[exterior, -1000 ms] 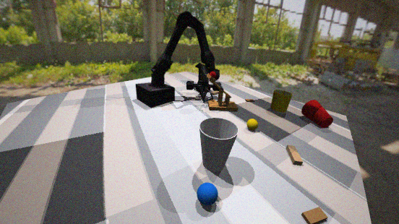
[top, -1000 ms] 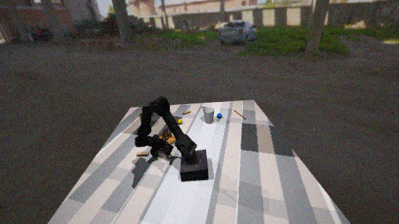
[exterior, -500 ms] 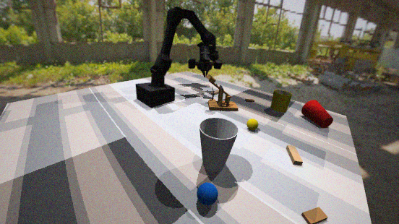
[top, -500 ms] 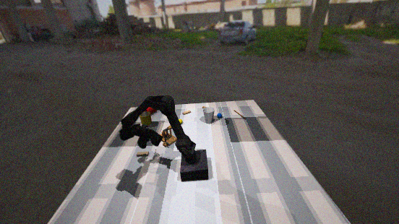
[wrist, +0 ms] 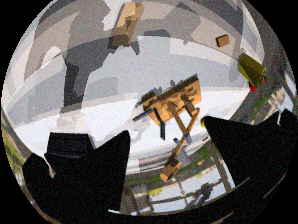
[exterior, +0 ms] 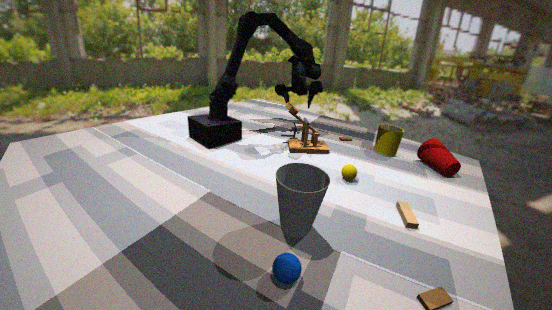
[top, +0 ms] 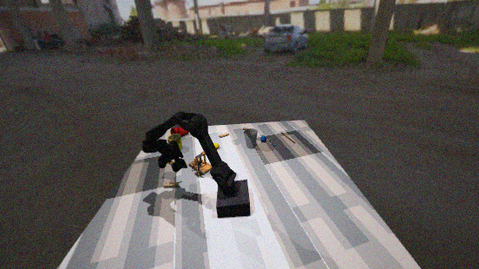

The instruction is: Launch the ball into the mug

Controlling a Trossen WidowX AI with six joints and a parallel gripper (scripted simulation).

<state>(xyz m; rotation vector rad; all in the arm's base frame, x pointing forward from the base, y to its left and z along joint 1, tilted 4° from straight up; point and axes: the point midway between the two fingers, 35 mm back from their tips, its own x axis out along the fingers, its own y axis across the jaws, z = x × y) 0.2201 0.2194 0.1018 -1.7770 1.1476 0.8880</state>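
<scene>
The wooden catapult (top: 200,166) (exterior: 309,148) (wrist: 175,100) stands on the table, its throwing arm tilted up toward the robot. Its cup (exterior: 291,109) (wrist: 171,171) is raised, and no ball shows in it. My gripper (top: 172,165) (exterior: 298,104) (wrist: 168,128) is open above the catapult, its fingers spread wide, with nothing seen held between them. The yellow mug (top: 174,141) (exterior: 389,140) (wrist: 251,70) stands upright beyond the catapult; its inside cannot be made out. A yellow ball (top: 216,146) (exterior: 349,172) and a blue ball (top: 263,139) (exterior: 287,268) rest on the table.
A tipped red cup (top: 179,131) (exterior: 445,160) lies beyond the mug. A grey cup (top: 251,139) (exterior: 300,209) stands near the blue ball. Wooden blocks (exterior: 407,214) (exterior: 435,298) (wrist: 222,40), a plank (wrist: 127,24) and a stick (top: 288,137) lie about.
</scene>
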